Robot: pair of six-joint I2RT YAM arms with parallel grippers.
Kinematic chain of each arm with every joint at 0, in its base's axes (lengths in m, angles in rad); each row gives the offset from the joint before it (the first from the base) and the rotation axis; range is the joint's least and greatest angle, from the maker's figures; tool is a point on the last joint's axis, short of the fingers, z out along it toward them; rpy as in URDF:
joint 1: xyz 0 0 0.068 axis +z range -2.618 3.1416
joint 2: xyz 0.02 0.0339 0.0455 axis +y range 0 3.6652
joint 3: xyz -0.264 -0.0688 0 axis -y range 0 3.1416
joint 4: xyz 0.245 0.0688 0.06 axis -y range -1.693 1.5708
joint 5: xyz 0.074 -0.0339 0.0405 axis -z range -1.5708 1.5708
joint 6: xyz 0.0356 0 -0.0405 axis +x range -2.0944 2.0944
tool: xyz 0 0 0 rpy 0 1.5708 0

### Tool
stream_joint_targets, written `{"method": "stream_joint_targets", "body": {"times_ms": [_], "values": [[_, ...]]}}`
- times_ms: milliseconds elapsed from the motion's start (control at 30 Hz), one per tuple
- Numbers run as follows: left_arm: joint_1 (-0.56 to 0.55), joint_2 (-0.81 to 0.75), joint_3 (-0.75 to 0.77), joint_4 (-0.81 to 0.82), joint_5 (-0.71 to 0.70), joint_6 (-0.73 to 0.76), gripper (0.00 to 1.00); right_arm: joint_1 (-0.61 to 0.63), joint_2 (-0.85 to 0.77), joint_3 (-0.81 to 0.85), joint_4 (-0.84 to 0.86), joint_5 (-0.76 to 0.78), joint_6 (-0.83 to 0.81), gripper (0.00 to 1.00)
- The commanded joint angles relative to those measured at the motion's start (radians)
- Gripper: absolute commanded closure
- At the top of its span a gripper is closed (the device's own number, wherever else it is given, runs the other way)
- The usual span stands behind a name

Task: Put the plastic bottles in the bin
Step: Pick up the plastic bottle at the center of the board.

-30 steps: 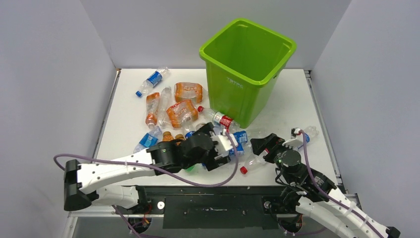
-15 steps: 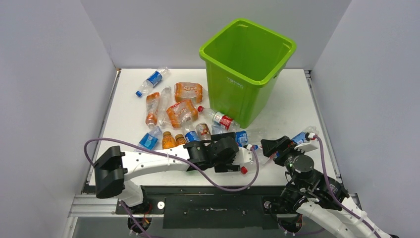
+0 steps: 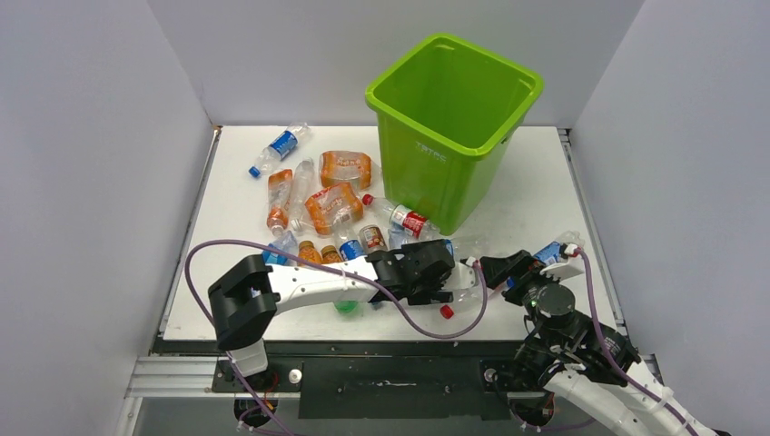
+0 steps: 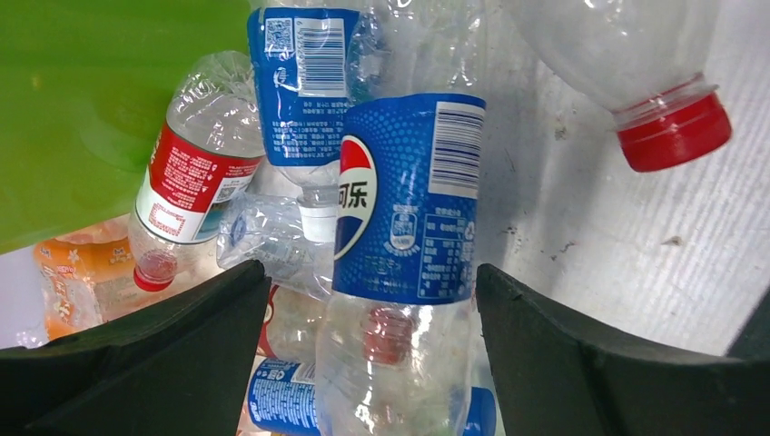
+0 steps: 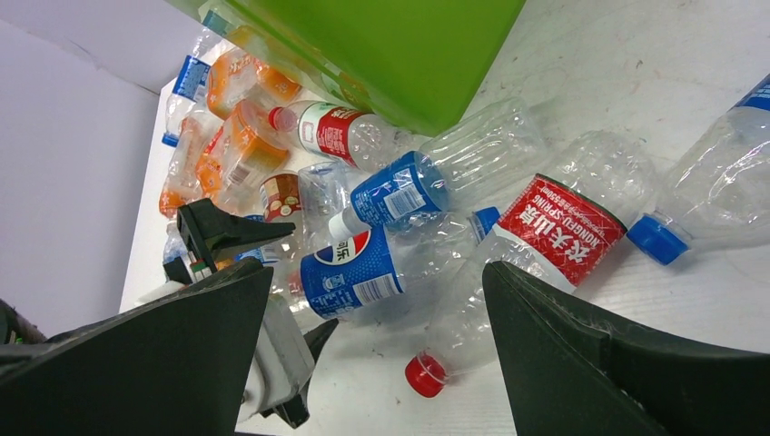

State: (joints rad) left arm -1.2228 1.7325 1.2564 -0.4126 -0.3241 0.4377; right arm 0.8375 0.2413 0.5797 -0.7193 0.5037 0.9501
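Left hand (image 4: 368, 272) spread wide, fingers either side of crushed clear Pepsi bottle (image 4: 409, 200) with blue label; not clamped on it. Right hand (image 5: 377, 268) wide too, holding nothing, facing same heap from right. Just beside Pepsi bottle on counter (image 3: 536, 182): red-labelled bottle (image 5: 560, 221), clear, dented, red cap. Further back, larger orange-tinted bottles (image 3: 332, 207), squashed. Lime-green bin (image 3: 451, 118) upright beyond heap, bottles lying just beside its foot. Blue-labelled bottle (image 3: 280, 147) apart at far left.
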Motion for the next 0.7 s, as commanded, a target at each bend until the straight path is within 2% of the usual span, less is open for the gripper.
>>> {"method": "stream_joint_targets", "body": {"times_ms": [0, 200, 333, 533, 667], "values": [[0.019, 0.028, 0.041, 0.058, 0.009, -0.008, 0.18, 0.002, -0.014, 0.029, 0.025, 0.012, -0.014, 0.1], [0.022, 0.077, 0.026, 0.076, 0.001, -0.014, 0.13, 0.002, -0.012, 0.029, 0.025, 0.01, -0.013, 0.1], [0.021, 0.108, 0.036, 0.075, -0.021, -0.017, 0.17, 0.002, -0.015, 0.028, 0.024, 0.01, -0.015, 0.1], [0.023, 0.09, 0.043, 0.092, -0.028, -0.026, 0.39, 0.002, -0.023, 0.028, 0.026, 0.011, -0.015, 0.1], [0.021, 0.055, 0.038, 0.119, -0.053, -0.027, 0.59, 0.001, -0.03, 0.035, 0.024, 0.011, -0.017, 0.1]]}}
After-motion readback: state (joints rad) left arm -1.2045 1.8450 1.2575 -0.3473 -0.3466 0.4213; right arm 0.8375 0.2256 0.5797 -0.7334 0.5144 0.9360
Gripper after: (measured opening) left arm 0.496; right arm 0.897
